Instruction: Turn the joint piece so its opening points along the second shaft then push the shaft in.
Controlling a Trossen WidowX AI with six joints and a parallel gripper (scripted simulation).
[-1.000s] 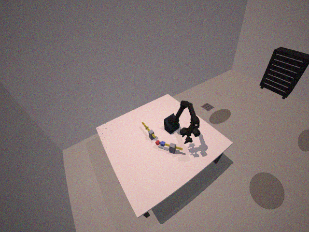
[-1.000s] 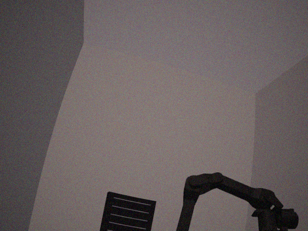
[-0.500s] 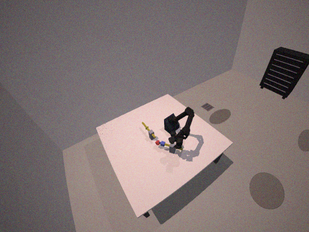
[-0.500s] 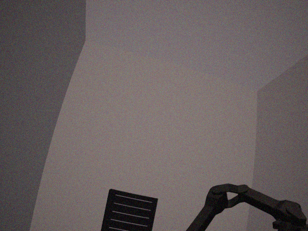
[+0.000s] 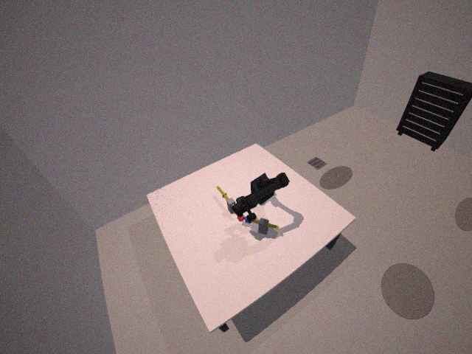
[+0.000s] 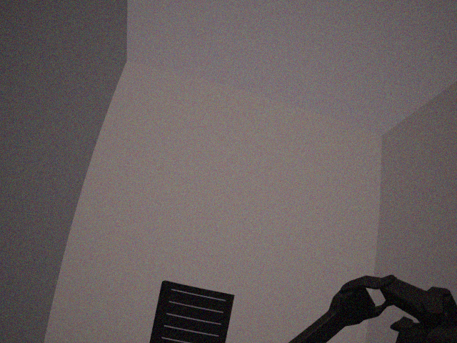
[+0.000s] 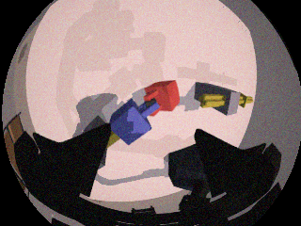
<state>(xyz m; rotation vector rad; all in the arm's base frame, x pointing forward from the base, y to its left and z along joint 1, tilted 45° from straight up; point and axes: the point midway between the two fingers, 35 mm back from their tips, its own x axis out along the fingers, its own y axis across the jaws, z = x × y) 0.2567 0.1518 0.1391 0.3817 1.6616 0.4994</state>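
Fingers [image 5: 244, 214] wide open, empty, above the desk [image 5: 190, 266] [image 7: 207, 40].
Red joint [image 5: 240, 218] [image 7: 169, 96] sits between blue piece [image 5: 248, 220] [image 7: 128, 123] and left shaft [image 5: 220, 190] [image 7: 213, 101]; best centre over it, grip squarely, then turn gently.

A yellow, ribbed, rod-like fixed shaft [image 5: 273, 226] [image 7: 113, 139] lies at the near right of the group, running through a grey, box-shaped block [image 5: 263, 226]. On its left end sits a blue, cube-like end piece [image 7: 131, 122], tilted in the wrist view, linked by a short blue arm to a red, square-sided joint piece [image 7: 166, 96]. Which way the red piece's opening points cannot be told. A second yellow, ribbed shaft [image 5: 220, 191] [image 7: 212, 101] passes through another grey block [image 5: 230, 206] [image 7: 232, 104] at the far left, angled to the first; its inner end stands apart from the red piece.
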